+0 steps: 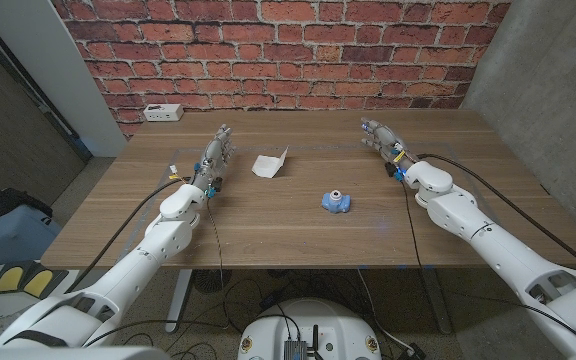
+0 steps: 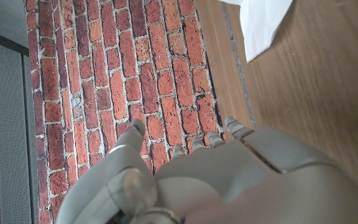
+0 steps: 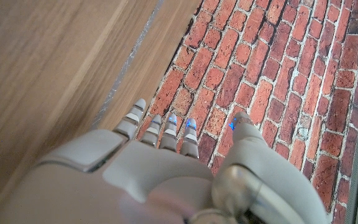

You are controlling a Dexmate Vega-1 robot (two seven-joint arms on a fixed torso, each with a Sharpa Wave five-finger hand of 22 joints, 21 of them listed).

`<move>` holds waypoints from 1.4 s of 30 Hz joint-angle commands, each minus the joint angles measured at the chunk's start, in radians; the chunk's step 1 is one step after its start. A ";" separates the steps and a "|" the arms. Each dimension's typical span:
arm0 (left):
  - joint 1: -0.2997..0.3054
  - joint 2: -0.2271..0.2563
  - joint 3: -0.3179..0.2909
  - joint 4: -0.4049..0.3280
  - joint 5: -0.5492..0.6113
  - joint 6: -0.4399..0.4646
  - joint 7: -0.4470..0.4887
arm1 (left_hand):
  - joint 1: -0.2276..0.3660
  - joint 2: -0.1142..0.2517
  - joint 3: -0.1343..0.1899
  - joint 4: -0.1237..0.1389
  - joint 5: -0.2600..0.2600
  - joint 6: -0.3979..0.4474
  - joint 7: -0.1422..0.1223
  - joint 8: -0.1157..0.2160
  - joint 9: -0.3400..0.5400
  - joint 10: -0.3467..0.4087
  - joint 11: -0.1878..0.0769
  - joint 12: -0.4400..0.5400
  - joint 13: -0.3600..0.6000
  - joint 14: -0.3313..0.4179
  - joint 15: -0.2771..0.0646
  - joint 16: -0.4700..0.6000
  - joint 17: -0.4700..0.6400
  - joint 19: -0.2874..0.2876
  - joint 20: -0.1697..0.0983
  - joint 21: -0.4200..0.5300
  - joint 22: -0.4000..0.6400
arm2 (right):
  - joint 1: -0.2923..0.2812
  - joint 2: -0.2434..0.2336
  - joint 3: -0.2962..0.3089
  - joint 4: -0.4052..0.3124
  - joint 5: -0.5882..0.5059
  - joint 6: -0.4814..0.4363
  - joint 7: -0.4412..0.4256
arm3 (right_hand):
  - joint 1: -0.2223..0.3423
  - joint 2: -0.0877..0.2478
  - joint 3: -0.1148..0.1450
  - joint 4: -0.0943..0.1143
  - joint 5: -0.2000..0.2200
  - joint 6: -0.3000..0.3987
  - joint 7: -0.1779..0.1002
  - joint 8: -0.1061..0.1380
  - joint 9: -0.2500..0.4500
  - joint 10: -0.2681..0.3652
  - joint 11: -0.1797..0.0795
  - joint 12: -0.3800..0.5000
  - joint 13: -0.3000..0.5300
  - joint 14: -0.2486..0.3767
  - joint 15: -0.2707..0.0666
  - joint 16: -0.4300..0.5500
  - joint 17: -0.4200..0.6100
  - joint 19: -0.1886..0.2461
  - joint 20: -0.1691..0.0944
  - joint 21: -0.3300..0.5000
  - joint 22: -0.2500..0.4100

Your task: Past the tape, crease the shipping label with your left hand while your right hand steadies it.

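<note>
Overhead only, blue tape [image 1: 336, 201] nearer than label [image 1: 269, 164].

Wooden table [image 1: 268, 225], rectangular, brown plank top, set against a red brick wall. On it: one white shipping label [image 1: 269, 164], partly folded with one edge raised, left of centre toward the far side; one small blue tape dispenser [image 1: 336, 201], near centre, well apart from the label; one white power strip [image 1: 162, 113] at the far left corner.
</note>
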 commanded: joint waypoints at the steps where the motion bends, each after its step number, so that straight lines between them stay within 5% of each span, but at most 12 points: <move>1: 0.003 0.006 -0.001 0.001 -0.004 -0.003 -0.016 | -0.010 0.002 0.002 0.002 -0.003 -0.030 0.003 0.007 0.003 -0.072 0.013 0.011 0.001 -0.026 0.007 0.007 0.001 0.033 -0.014 0.013 0.003 | 0.045 -0.019 -0.040 -0.013 -0.057 -0.045 0.018 | 0.008 0.004 0.009 0.003 0.006 0.013 0.002 0.006 0.001 0.020 0.008 0.007 0.006 0.012 0.003 0.006 0.005 0.021 -0.009 -0.002 0.002; 4: 0.004 0.010 -0.001 -0.003 -0.005 0.001 -0.018 | -0.010 0.001 0.003 0.001 -0.003 -0.028 0.022 0.007 0.003 -0.065 0.012 0.012 0.001 -0.022 0.007 0.005 0.001 0.037 -0.018 0.013 0.003 | 0.056 -0.018 -0.048 -0.012 -0.073 -0.050 0.017 | 0.011 0.004 0.010 0.002 0.007 0.022 0.007 0.008 0.002 0.028 0.014 0.007 0.006 0.032 0.008 0.010 0.005 0.044 -0.057 0.003 0.003; 8: 0.004 0.018 0.000 -0.004 -0.006 0.008 -0.030 | -0.012 0.001 0.003 -0.001 -0.004 0.013 0.091 0.017 0.003 -0.035 0.020 0.014 0.001 0.000 0.010 0.000 0.001 0.052 -0.024 0.012 0.002 | 0.060 -0.024 -0.060 -0.029 -0.110 -0.064 -0.010 | 0.014 0.007 0.012 0.001 0.008 0.025 0.010 0.008 0.002 0.040 0.025 0.010 0.007 0.046 0.007 0.013 0.005 0.060 -0.063 0.006 0.002; 12: 0.005 0.023 0.000 -0.008 -0.006 0.013 -0.031 | -0.014 0.000 0.004 -0.001 -0.004 0.026 0.124 0.016 0.002 -0.019 0.031 0.016 0.001 0.011 0.012 0.000 0.001 0.062 -0.026 0.013 0.002 | 0.062 -0.030 -0.071 -0.043 -0.140 -0.075 -0.027 | 0.016 0.007 0.013 0.000 0.008 0.029 0.010 0.008 0.002 0.046 0.023 0.010 0.007 0.055 0.004 0.015 0.005 0.066 -0.065 0.007 0.002; 14: 0.007 0.025 -0.001 -0.012 -0.008 0.017 -0.032 | -0.015 0.000 0.004 -0.001 -0.004 0.032 0.143 0.016 0.002 -0.012 0.037 0.016 0.001 0.016 0.014 -0.001 0.002 0.069 -0.031 0.013 0.002 | 0.066 -0.032 -0.076 -0.045 -0.153 -0.073 -0.026 | 0.021 0.008 0.014 -0.002 0.009 0.033 0.012 0.009 0.002 0.053 0.026 0.011 0.007 0.060 0.003 0.014 0.004 0.083 -0.087 0.010 0.002; 23: 0.007 0.032 0.001 -0.012 -0.011 0.015 -0.054 | -0.023 0.002 0.005 0.003 -0.004 0.053 0.163 0.013 0.002 0.030 0.067 0.020 0.002 0.046 0.030 -0.001 0.003 0.095 -0.045 0.015 0.002 | 0.079 -0.043 -0.101 -0.079 -0.224 -0.086 -0.049 | 0.037 0.008 0.019 -0.008 0.010 0.056 0.023 0.011 0.002 0.095 0.038 0.018 0.007 0.106 -0.040 0.019 0.002 0.138 -0.126 0.020 0.001; 25: 0.012 0.035 -0.001 -0.019 -0.010 0.014 -0.049 | -0.025 0.002 0.005 0.004 -0.004 0.060 0.166 0.012 0.002 0.039 0.033 0.019 0.002 0.051 0.032 -0.003 0.003 0.098 -0.047 0.013 0.001 | 0.080 -0.047 -0.104 -0.090 -0.240 -0.093 -0.057 | 0.039 0.008 0.020 -0.009 0.010 0.057 0.026 0.011 0.002 0.099 0.039 0.019 0.007 0.108 -0.040 0.019 0.002 0.142 -0.127 0.020 0.001; 42: 0.048 0.056 -0.010 -0.070 -0.013 0.029 -0.025 | -0.029 0.002 0.006 0.006 -0.004 0.086 0.156 0.016 0.002 0.050 0.043 0.016 0.002 0.062 0.038 -0.004 0.003 0.104 -0.044 0.011 0.001 | 0.103 -0.084 -0.151 -0.200 -0.387 -0.180 -0.082 | 0.044 0.013 0.021 -0.006 0.010 0.072 0.021 0.012 0.003 0.102 0.024 0.014 0.008 0.096 -0.039 0.007 0.003 0.114 -0.090 0.001 0.001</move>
